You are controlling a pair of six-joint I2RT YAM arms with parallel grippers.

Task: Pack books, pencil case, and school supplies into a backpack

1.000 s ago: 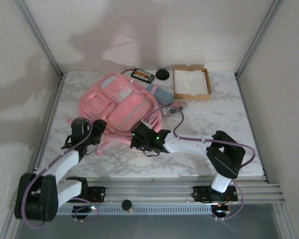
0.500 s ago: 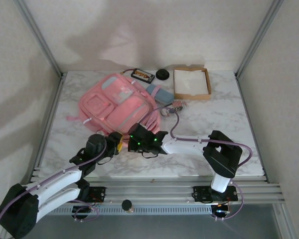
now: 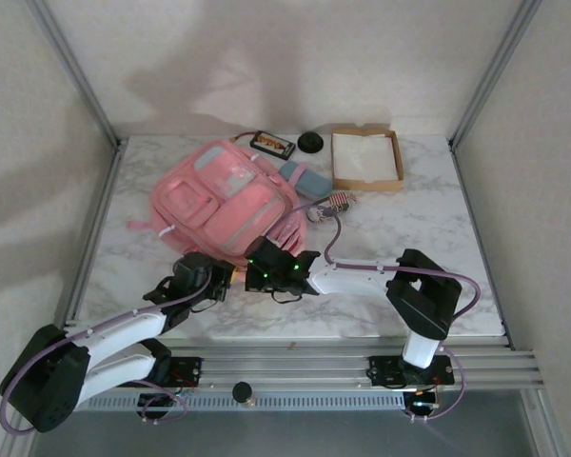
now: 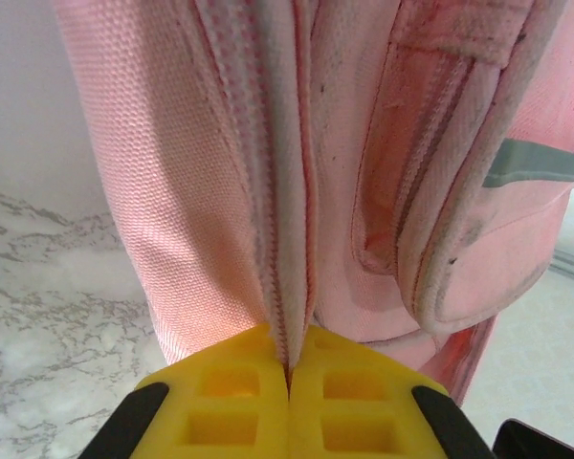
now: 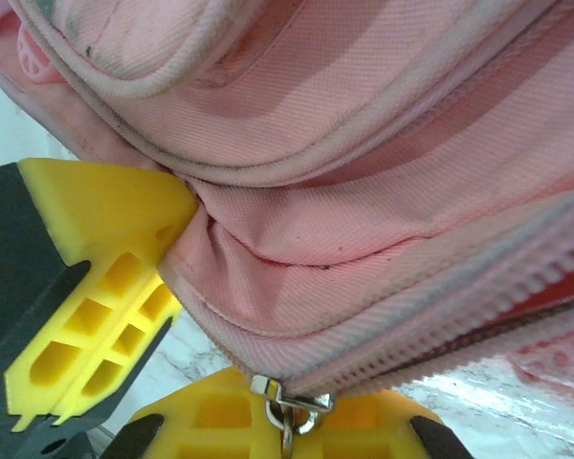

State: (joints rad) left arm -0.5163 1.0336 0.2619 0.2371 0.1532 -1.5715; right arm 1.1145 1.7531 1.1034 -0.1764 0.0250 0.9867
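Both arms reach low over the tabletop (image 3: 414, 224) to the near edge of the pink backpack (image 3: 219, 190), left of middle. The left gripper (image 4: 289, 356) has its jaws pressed together on a cloth fold. The right gripper (image 5: 234, 296) pinches the metal zipper (image 5: 430, 339) pull.

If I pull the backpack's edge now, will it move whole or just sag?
Probably floppy: the backpack fabric folds and bunches where the left fingers pinch it. It likely sags rather than lifts whole. The woven cloth looks grippy, not slippery.
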